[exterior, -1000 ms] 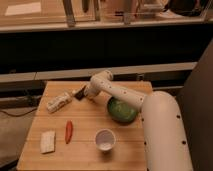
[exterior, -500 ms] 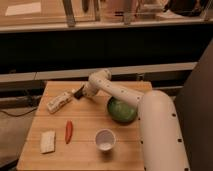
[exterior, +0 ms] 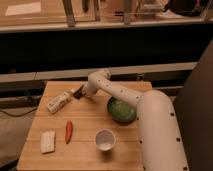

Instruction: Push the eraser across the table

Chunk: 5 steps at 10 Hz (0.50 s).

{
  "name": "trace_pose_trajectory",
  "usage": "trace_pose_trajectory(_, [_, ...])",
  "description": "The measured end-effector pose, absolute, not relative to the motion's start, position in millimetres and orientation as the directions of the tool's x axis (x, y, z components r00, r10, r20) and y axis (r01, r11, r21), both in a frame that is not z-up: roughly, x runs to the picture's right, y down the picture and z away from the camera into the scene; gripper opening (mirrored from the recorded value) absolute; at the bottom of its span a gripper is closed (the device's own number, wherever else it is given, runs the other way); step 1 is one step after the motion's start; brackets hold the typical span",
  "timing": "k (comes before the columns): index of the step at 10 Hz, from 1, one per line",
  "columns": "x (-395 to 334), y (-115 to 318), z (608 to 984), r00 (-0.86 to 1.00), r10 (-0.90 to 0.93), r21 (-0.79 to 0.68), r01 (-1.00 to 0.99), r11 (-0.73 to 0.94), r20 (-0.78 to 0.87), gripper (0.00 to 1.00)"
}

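The light wooden table (exterior: 85,150) fills the lower left of the camera view. My arm reaches from the lower right over the table's far part. My gripper (exterior: 80,93) sits low near the far edge, left of centre. A small dark shape at its tip looks like the eraser (exterior: 76,91), touching or right beside the gripper. It is partly hidden by the gripper.
A whitish crinkled packet (exterior: 59,101) lies just left of the gripper. A green bowl (exterior: 121,110) sits under my arm at the right. A white cup (exterior: 105,139), a red chili (exterior: 68,131) and a pale flat block (exterior: 48,141) lie along the near side.
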<state>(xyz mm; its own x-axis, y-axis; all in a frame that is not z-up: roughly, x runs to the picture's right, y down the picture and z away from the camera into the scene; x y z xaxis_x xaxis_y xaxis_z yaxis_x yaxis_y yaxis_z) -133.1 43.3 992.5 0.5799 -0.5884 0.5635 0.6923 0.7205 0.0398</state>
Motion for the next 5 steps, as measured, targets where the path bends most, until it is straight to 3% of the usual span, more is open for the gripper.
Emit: trace_pose_trajectory(5, [-131.1,44.1,987.9,0.575,-0.594,0.039,0.700,0.714,0.563,0.01])
